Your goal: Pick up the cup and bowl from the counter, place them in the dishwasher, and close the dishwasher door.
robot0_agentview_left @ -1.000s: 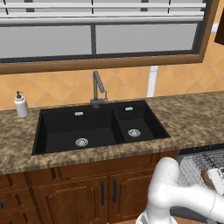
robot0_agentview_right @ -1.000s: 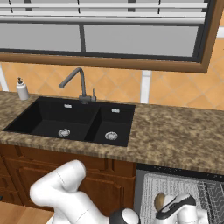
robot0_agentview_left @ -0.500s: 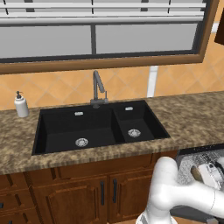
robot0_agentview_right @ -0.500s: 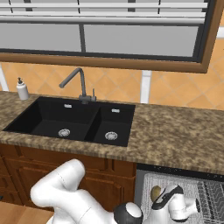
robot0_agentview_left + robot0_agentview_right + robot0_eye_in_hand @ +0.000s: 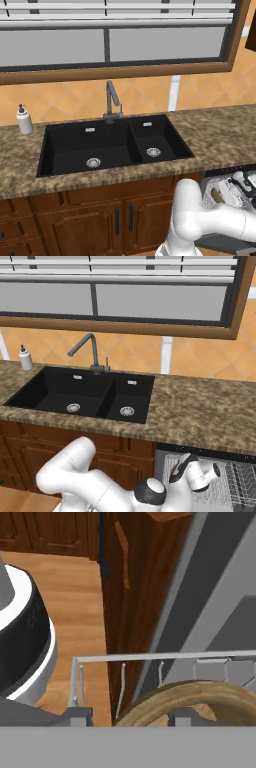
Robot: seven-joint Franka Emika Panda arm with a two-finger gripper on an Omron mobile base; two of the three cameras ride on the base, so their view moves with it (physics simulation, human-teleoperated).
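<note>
**Bowl's at the rack, right under the hand**

Left base view: the arm reaches down past the counter edge into the open dishwasher. The gripper sits low over the wire rack, and there's a tan patch beside it that I take to be the bowl, just left of the hand and touching or nearly touching it. It's too small here to tell whether the jaws are closed on it. No sign of the cup on the stretch of counter I can see.

Right base view: the same reach from the other side. The gripper hangs over the left part of the rack, below the counter lip. The white wrist blocks whatever is under it, so the bowl is hidden here, though you get a better idea of how far along the rack the hand is.

Hand view: this one settles the direction. The bowl curves across the bottom, its rim right at the two finger tips, one tip on each side of that rim. So it lies straight ahead between the jaws, inside the rack's front wire. Clamped or just let go? I honestly can't tell. Beyond it are the wooden cabinet and the floor.

My guess: the placing step is about done.
</note>
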